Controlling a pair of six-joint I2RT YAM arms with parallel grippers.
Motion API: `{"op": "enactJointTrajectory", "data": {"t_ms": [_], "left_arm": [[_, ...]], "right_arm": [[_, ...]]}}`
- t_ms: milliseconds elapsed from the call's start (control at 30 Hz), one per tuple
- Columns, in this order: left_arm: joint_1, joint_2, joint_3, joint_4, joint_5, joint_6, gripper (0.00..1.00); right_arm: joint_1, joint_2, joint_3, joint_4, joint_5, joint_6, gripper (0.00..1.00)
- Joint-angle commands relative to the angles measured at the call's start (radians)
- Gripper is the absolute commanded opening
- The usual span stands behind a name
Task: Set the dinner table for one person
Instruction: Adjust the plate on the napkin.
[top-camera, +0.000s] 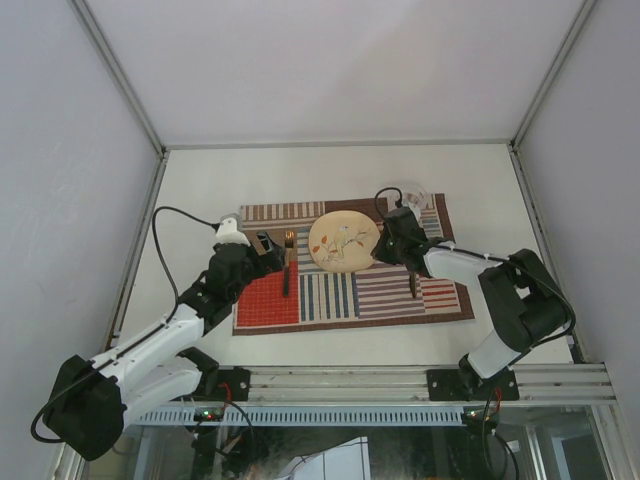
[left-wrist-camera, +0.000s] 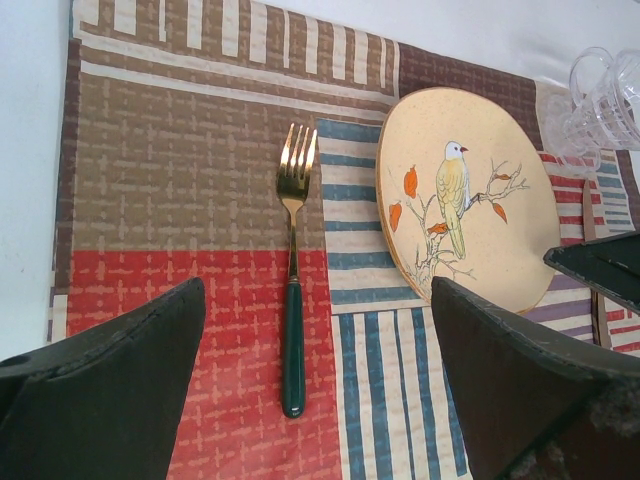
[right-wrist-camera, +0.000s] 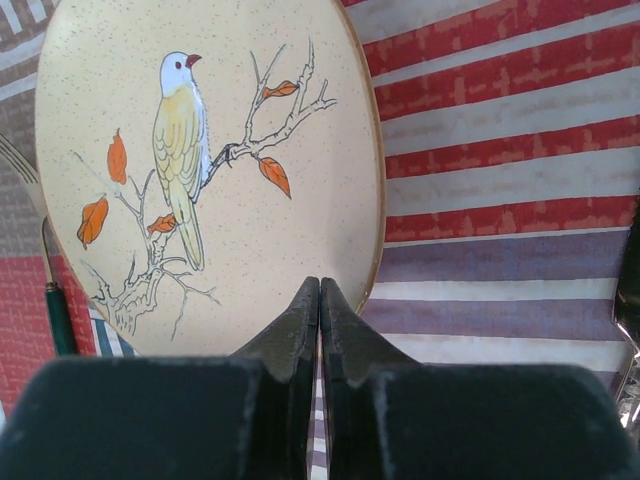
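The dinner table (top-camera: 300, 175) is a white top carrying a striped patchwork placemat (top-camera: 345, 300). On the mat lie a cream plate (top-camera: 344, 241) painted with a bird and a gold fork with a green handle (left-wrist-camera: 291, 300), just left of the plate. My left gripper (left-wrist-camera: 317, 300) stands open well above the mat, with the fork lying beyond its fingers, untouched. My right gripper (right-wrist-camera: 320, 287) is shut with nothing between its fingers, its tips over the plate's (right-wrist-camera: 210, 170) near right rim.
A clear glass (top-camera: 410, 195) stands on the mat's far right corner, behind the right gripper. A dark utensil (top-camera: 413, 283) lies on the mat right of the plate. Aluminium rails (top-camera: 400, 380) edge the table's near side.
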Motion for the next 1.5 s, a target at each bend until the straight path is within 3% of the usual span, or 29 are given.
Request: {"op": "enactJointTrajectory", "data": {"t_ms": [0,167,500,700,833,933,1000,1100,1267,1467], "left_arm": [[0.006,-0.009,-0.031,0.025,-0.003,-0.009,0.97],[0.005,0.008,-0.032,0.039,0.006,-0.009,0.97],[0.018,0.163,0.020,0.115,0.089,-0.020,0.97],[0.046,0.390,0.130,0.211,0.219,-0.072,0.94],[0.082,0.513,0.184,0.316,0.348,-0.139,0.85],[0.085,0.568,0.224,0.357,0.412,-0.175,0.62],[0.086,0.594,0.241,0.376,0.442,-0.193,0.53],[0.090,0.624,0.245,0.429,0.507,-0.243,0.49],[0.093,0.688,0.220,0.571,0.607,-0.345,0.51],[0.093,0.687,0.201,0.542,0.587,-0.316,0.53]], "right_arm": [[0.005,-0.050,0.038,-0.005,0.017,-0.021,0.01],[0.006,-0.080,0.039,-0.044,0.043,-0.032,0.17],[0.002,-0.116,0.017,-0.081,0.087,-0.054,0.19],[-0.008,-0.112,0.002,-0.065,0.092,-0.058,0.19],[-0.026,-0.117,0.001,-0.048,0.076,-0.058,0.19],[-0.039,-0.133,0.002,-0.041,0.071,-0.063,0.19],[-0.044,-0.142,0.001,-0.039,0.071,-0.068,0.19],[-0.059,-0.139,-0.001,-0.039,0.054,-0.070,0.19],[-0.073,-0.131,-0.017,-0.022,0.037,-0.068,0.18],[-0.074,-0.112,-0.020,-0.018,0.032,-0.062,0.19]]}}
